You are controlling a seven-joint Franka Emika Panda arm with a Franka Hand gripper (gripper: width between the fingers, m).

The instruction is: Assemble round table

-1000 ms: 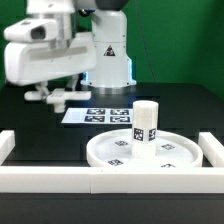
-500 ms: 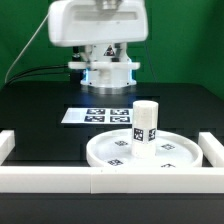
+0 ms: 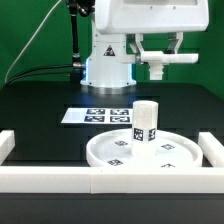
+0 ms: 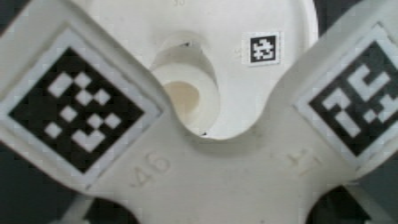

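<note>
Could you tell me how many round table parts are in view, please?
3: the disc lies on the table, the post stands upright on it, and the cross-shaped piece is held aloft in the gripper. None appears hidden.

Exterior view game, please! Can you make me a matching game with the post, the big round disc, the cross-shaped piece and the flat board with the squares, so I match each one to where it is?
Things:
1. post
2. disc
3. cross-shaped piece
4. marker board

Places:
A. flat on the black table, behind the disc
B. standing upright on the disc
C. up in the air, off the table
D. on the table, just behind the front white rail

Pairs: 1-B, 2-D, 3-C, 4-A
</note>
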